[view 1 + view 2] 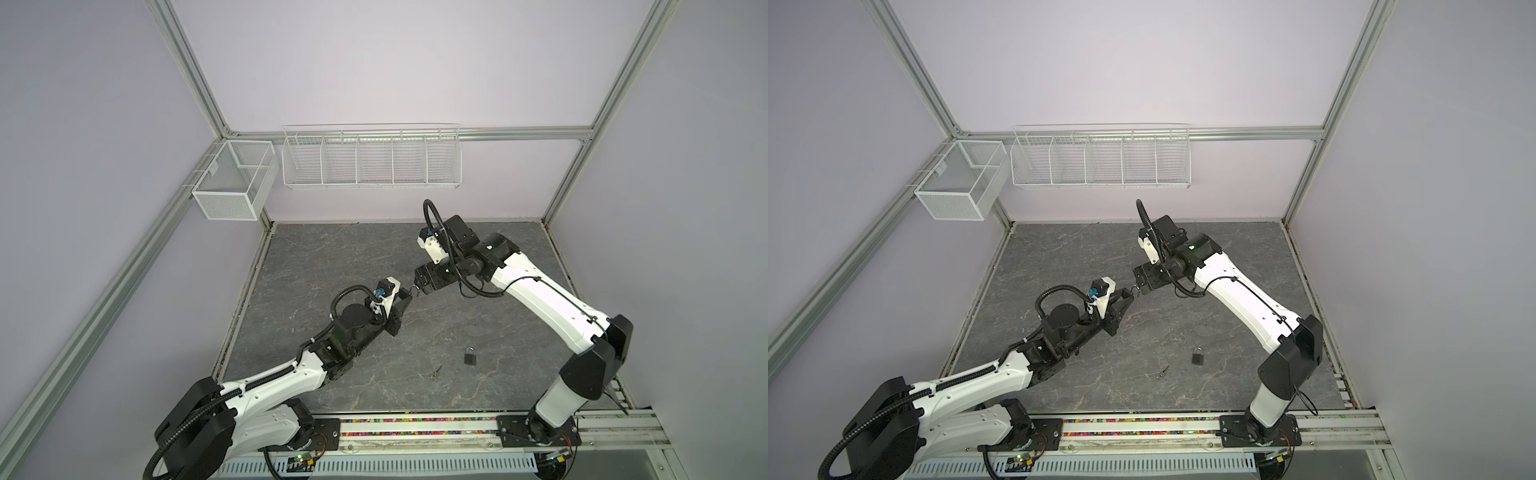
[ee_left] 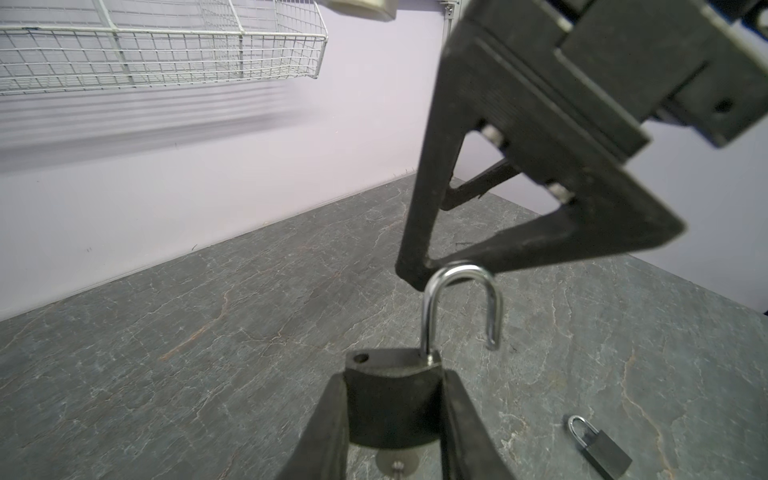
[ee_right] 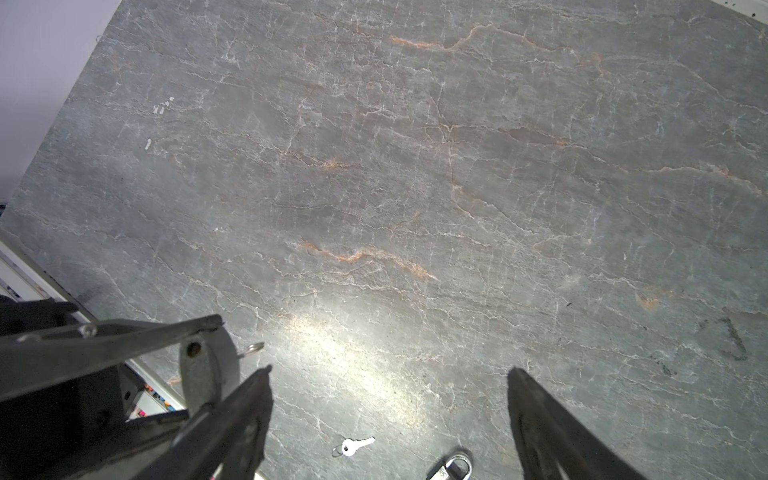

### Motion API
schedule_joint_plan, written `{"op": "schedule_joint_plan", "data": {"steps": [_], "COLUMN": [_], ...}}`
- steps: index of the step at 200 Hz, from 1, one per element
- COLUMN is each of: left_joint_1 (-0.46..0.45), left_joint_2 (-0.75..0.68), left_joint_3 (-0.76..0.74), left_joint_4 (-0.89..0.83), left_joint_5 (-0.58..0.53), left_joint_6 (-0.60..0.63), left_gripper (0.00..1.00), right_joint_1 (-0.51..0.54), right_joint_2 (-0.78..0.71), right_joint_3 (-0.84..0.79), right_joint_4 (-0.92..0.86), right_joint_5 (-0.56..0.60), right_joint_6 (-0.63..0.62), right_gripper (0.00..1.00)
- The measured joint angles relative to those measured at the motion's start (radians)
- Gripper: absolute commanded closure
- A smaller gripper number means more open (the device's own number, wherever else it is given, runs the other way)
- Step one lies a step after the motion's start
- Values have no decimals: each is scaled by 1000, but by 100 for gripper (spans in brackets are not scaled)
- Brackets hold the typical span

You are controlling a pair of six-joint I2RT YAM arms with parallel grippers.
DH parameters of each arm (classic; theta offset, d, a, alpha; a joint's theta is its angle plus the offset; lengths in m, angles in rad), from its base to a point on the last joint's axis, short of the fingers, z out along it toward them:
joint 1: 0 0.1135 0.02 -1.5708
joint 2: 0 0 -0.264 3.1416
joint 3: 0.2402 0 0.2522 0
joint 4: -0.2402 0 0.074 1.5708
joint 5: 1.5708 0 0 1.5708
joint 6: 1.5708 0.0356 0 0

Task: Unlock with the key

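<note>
Padlock (image 2: 392, 399) first: the left jaws are closed part-way onto its dark body, pinching it by its two sides and holding it in the air above the surface (image 1: 332, 257). I read that as a way to leave both ends free, with the shackle (image 2: 494, 316) pointing out towards the other arm and the keyhole end turned back to the wrist. That shackle is sprung, one leg out of the body, so I judge this lock open. A silver tab (image 2: 395, 462) under the body looks like a key's head seated in the keyhole, though it is too blurred for me to be sure. Next, the right jaws stand wide apart and hold nothing. One fingertip (image 2: 411, 272) is just beside the shackle's bend, and I cannot tell whether it touches. I take the wide stance as room to clear the loop. Further right, nearer the arms' bases, a loose key (image 3: 357, 445) lies flat on the surface. A second padlock (image 1: 470, 356), shackle shut, lies just beyond it, well apart from both sets of jaws.
</note>
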Motion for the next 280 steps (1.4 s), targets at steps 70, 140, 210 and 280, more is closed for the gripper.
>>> {"op": "schedule_joint_plan", "data": {"steps": [70, 140, 210, 280], "left_joint_1": [0, 45, 119, 163], "left_joint_2": [6, 137, 502, 706], "left_joint_3": [11, 336, 647, 773], "left_joint_4": [-32, -557, -1009, -1121], "left_joint_5": [-72, -243, -193, -126], "left_joint_6": [-39, -277, -457, -520], "left_gripper": [100, 100, 100, 100], "right_joint_1": [-25, -91, -93, -95], "right_joint_2": [-89, -370, -480, -512], "right_joint_3": [-100, -459, -703, -748], "right_joint_4": [21, 201, 394, 462], "right_joint_5": [9, 17, 4, 4], "right_joint_6": [4, 58, 232, 307], "right_gripper": [11, 12, 12, 11]}}
